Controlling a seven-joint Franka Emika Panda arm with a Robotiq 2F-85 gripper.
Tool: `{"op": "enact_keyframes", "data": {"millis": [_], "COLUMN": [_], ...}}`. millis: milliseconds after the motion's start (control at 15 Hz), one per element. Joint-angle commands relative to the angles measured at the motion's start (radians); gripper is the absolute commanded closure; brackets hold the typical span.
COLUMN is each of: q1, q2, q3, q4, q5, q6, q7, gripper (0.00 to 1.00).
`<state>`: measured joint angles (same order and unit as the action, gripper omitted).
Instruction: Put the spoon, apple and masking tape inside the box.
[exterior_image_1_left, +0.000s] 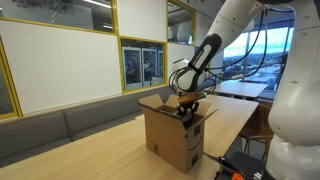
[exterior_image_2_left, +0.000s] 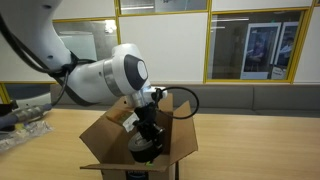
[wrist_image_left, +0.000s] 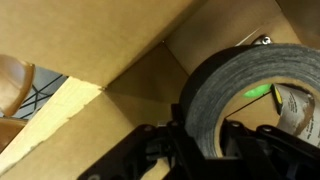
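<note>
Here, as I see it from the controls, the box (exterior_image_1_left: 168, 140) stands upright on the pale wooden surface (exterior_image_1_left: 85, 150) with its top flaps folded outward. The arm (exterior_image_1_left: 205, 55) bends down from above so that its end is sunk into the open top. In an exterior view from another side, the box (exterior_image_2_left: 186, 138) shows a flap spread low to the left, and the bulky white arm (exterior_image_2_left: 110, 75) crosses above it from the left. The black end piece is below the rim, inside the carton, with bare surface (exterior_image_2_left: 255, 145) stretching away to the right. The wrist view looks along the inside of the box (wrist_image_left: 110, 45), where two brown cardboard walls meet at a corner on the left. The masking tape (wrist_image_left: 215, 100), a dark roll seen nearly face-on, fills the right half of that view. The jaws are clamped on the roll from both sides, their dark metalwork showing along the bottom edge, so the tape is held within the box. I cannot tell whether the roll touches the floor of the box. Through the hole of the roll I see a bright green patch (wrist_image_left: 258, 92) and, just right of it, something pale (wrist_image_left: 296, 108) too blurred to identify. A grey bench (exterior_image_1_left: 70, 122) runs along the far wall behind the surface.
</note>
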<state>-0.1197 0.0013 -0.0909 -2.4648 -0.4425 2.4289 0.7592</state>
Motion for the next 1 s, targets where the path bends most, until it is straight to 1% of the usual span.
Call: {"op": "enact_keyframes", "data": {"millis": [0, 67, 133, 200, 267, 333, 467, 533, 600, 933], "q1": [0.005, 0.007, 0.008, 0.009, 0.010, 0.011, 0.014, 0.016, 0.017, 0.030], "q2": [-0.001, 0.000, -0.001, 0.000, 0.000, -0.001, -0.005, -0.008, -0.012, -0.050], "q3": [-0.009, -0.010, -0.010, -0.010, -0.009, -0.008, -0.006, -0.005, -0.004, 0.007], "q4": [-0.023, -0.027, -0.031, -0.033, -0.036, -0.037, -0.036, -0.035, -0.037, -0.034], "q5": [0.026, 0.029, 0.031, 0.031, 0.035, 0.039, 0.049, 0.052, 0.054, 0.054], "q6": [0.024, 0.018, 0.012, 0.007, 0.007, 0.005, 0.002, -0.001, -0.002, -0.024], "q7": [-0.043, -0.051, -0.049, -0.053, -0.059, -0.065, -0.076, -0.080, -0.082, -0.088], "gripper": [0.79, 0.79, 0.44, 0.42, 0.37, 0.27, 0.14, 0.05, 0.01, 0.00]}}
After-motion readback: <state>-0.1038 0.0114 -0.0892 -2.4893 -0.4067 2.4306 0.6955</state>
